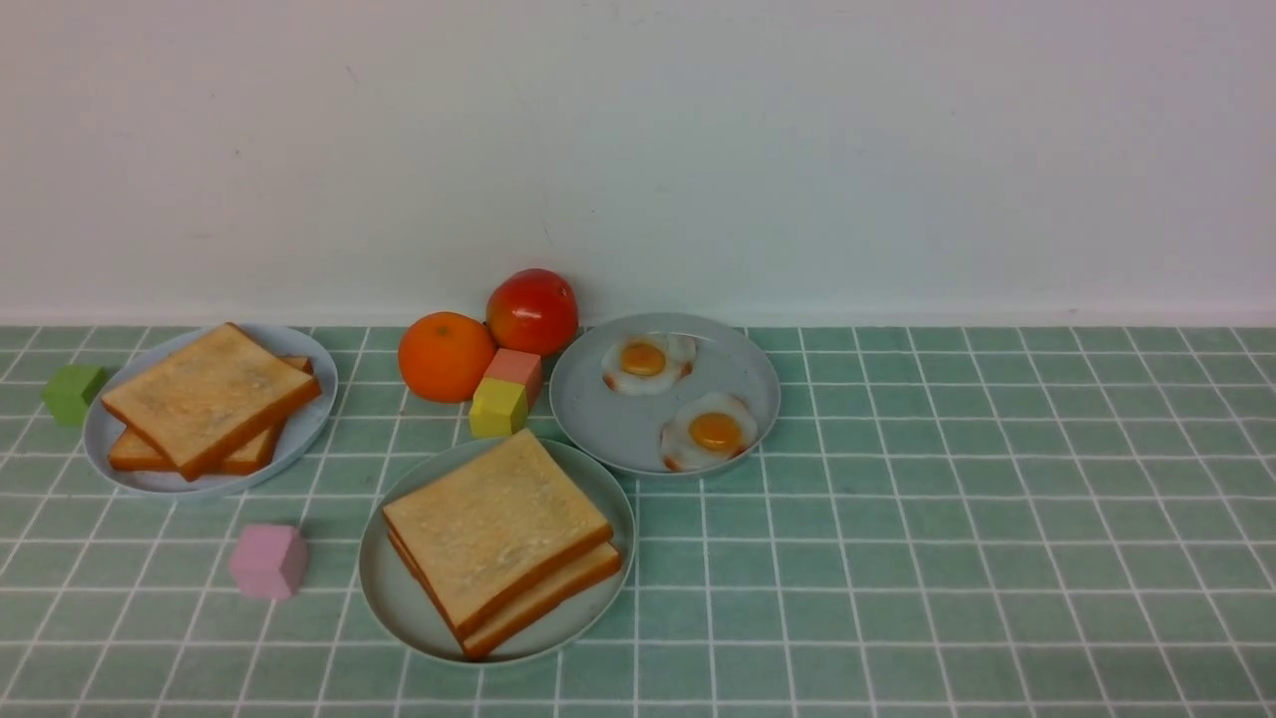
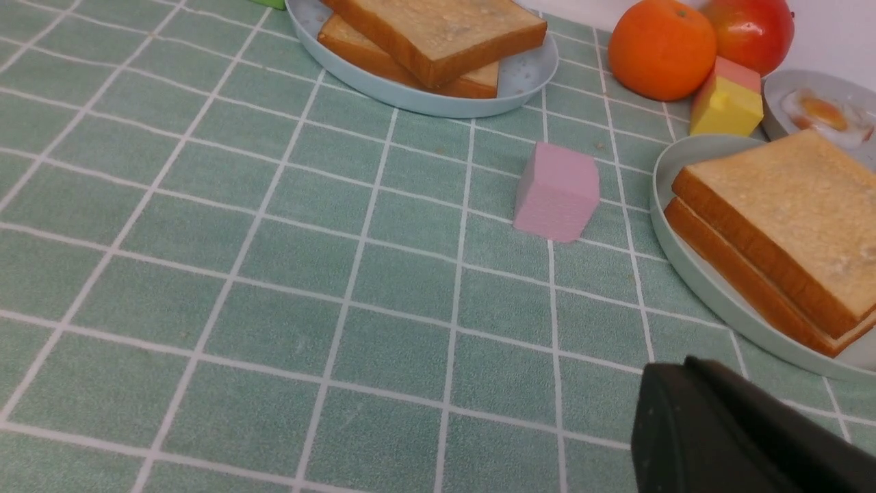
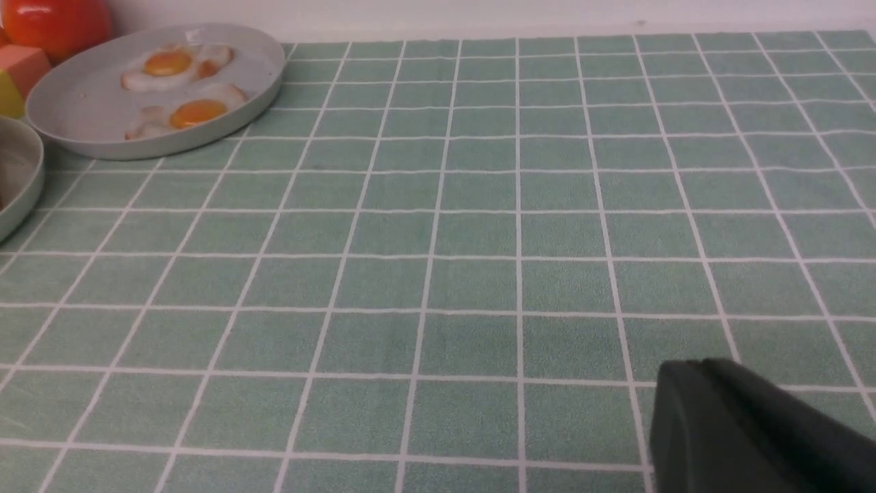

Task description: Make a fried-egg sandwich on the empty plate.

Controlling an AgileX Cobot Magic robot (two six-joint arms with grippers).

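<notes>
**Sandwich is on the mint plate, both arms pulled back low**

Standing by the rig right now. The sandwich [image 1: 498,543] is lying flat on the mint plate [image 1: 397,608], at the near middle of the surface [image 1: 947,519]. It's square, so there's no real long axis. It sits diamond-wise: one corner points away toward the yellow block [image 1: 497,408] and the opposite corner points back toward the robot. The top slice is shifted a bit, so the bottom one peeks out along the near-right side. From these angles I only see the two toast slices. I can't make out what's between them.

Neither arm shows up from the front. The left claw [image 2: 684,390] is just a dark tip hanging low over bare cloth, near the mint plate's rim and touching nothing. It's closed and empty. The right claw [image 3: 691,390] is the same sort of dark tip over bare cloth on the right side, well apart from everything. That one is almost closed.

Other stuff around:
- A grey-blue plate [image 1: 307,427] at far left holds two more toast slices [image 1: 204,394].
- Another grey-blue plate [image 1: 608,419] just behind the mint one, to its right, holds two fried eggs [image 1: 648,361].
- An orange [image 1: 446,356] and a red fruit [image 1: 531,311] sit between those two plates, and a salmon block [image 1: 515,369] is right behind the yellow one.
- A pink block [image 1: 267,561] is just left of the mint plate.
- A green block [image 1: 73,393] is beside the toast plate at the far left.
</notes>
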